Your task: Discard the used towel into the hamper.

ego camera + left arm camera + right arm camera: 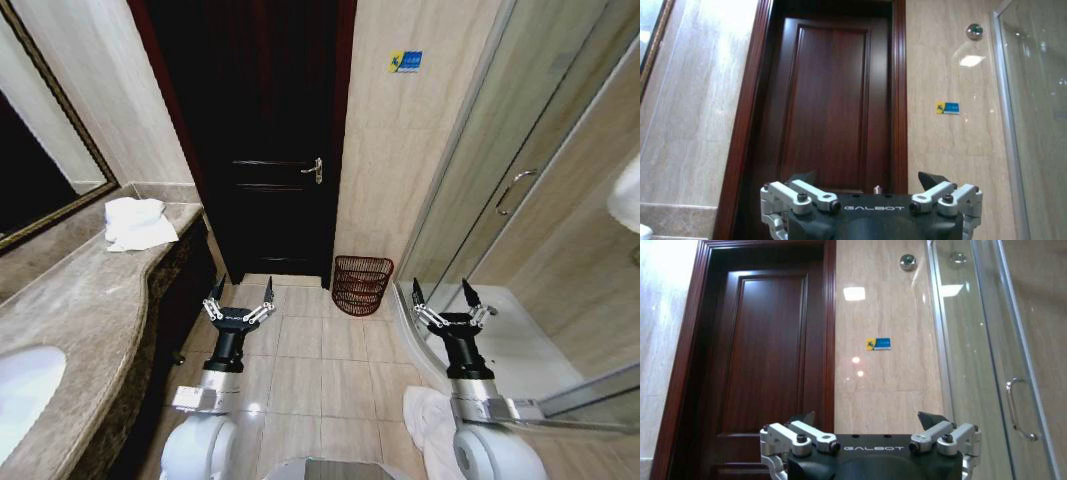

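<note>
A white towel (135, 222) lies bunched on the far end of the marble counter (80, 300), at my left. The hamper (362, 284), a small reddish-brown wire basket, stands on the tiled floor against the wall, right of the dark door. My left gripper (240, 291) is held about level over the floor beside the counter, open and holding nothing; the left wrist view shows it (867, 176) facing the door. My right gripper (442, 292) is held open and holding nothing, right of the hamper and nearer to me; the right wrist view has it (867, 416) facing the wall.
A dark wooden door (265, 150) is closed straight ahead. The glass shower enclosure (520, 180) runs along the right. A second white cloth (425, 420) lies on the floor by my right arm's base. A sink (22, 385) sits in the counter's near end.
</note>
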Motion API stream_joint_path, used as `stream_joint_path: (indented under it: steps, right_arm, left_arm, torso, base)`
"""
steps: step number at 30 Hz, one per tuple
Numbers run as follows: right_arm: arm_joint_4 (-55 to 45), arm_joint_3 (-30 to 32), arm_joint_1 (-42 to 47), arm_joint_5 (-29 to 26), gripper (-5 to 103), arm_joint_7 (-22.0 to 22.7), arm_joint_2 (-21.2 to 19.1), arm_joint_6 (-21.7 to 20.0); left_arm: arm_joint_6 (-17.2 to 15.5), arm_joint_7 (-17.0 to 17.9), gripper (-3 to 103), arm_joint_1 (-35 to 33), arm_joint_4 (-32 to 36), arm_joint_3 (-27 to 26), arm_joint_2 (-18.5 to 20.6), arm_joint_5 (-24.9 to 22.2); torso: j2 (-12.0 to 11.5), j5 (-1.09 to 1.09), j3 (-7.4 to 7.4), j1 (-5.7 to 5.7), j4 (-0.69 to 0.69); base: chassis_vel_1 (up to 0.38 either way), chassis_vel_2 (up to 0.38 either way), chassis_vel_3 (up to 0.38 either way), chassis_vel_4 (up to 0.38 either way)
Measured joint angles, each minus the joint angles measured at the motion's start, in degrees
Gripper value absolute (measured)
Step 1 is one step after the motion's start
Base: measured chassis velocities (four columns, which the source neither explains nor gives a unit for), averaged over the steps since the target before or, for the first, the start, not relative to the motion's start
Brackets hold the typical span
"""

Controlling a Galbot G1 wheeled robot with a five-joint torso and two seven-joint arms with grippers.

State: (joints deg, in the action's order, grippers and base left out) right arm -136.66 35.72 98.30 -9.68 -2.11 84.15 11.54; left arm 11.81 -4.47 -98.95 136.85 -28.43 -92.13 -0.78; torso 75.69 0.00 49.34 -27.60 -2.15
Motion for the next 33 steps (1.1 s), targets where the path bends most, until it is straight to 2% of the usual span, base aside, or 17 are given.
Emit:
stream_joint_path:
  steps: [13, 27, 33]
  right_arm:
    - [0.18, -0.37, -0.04, 0.40, 100, -0.26, 0.23, 0.11]
    - [0.61, -0.41, -0.50, 0.16, 100, -0.41, -0.05, 0.60]
    - [1.00, -0.78, -0.73, 1.37, 100, 2.61, -0.09, 1.71]
  left_arm:
    - [-0.56, -0.47, 100, -0.14, 0.29, -0.21, 0.00, -0.04]
    - [1.59, -2.84, 100, -0.36, 0.02, -0.65, 0.00, 1.39]
    - [1.92, -2.80, 100, -0.42, 0.01, -0.66, 0.00, 1.51]
  torso:
    - [0.00, 0.00, 0.00, -0.01, -0.01]
    - [0.00, 0.01, 0.00, 0.00, -0.01]
    - [-0.02, 0.00, 0.02, -0.06, 0.00]
  base:
    - [-0.156, 0.142, 0.147, -0.146]
    - [-0.164, 0.173, 0.163, -0.171]
    - [-0.149, 0.135, 0.123, -0.131]
